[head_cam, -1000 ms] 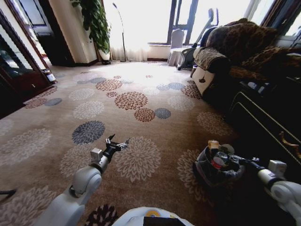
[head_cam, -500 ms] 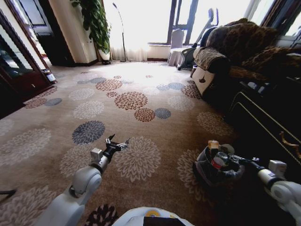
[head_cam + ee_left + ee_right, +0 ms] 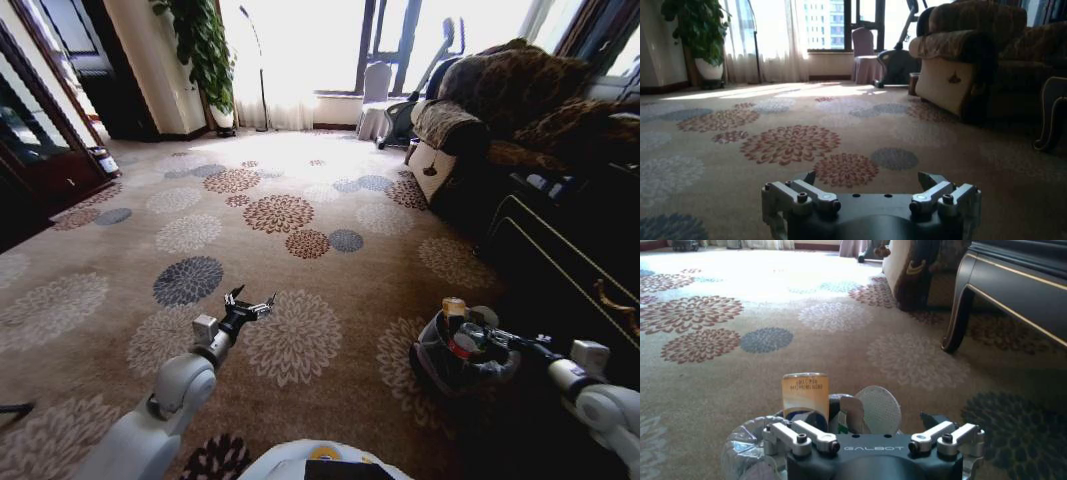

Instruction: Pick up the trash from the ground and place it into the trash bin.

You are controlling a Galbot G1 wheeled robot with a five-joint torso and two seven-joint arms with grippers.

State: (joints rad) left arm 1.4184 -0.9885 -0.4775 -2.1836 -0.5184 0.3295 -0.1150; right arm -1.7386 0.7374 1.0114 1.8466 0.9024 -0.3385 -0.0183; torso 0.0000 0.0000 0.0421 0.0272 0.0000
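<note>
The right gripper [image 3: 492,340] is being held spread wide just above the trash bin [image 3: 432,372]; the left gripper [image 3: 250,302], also spread, is being held over bare carpet [image 3: 300,215].

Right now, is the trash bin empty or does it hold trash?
It holds trash: a yellow packet and a white scrap stick up from the trash bin.

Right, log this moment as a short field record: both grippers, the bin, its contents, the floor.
left gripper: open, held above the patterned carpet, nothing between the fingers
right gripper: open, at the rim of the trash bin
trash bin: on the carpet by the robot's right side, grey liner over its rim
bin contents: yellow-orange packet standing up, a white round piece beside it
</note>
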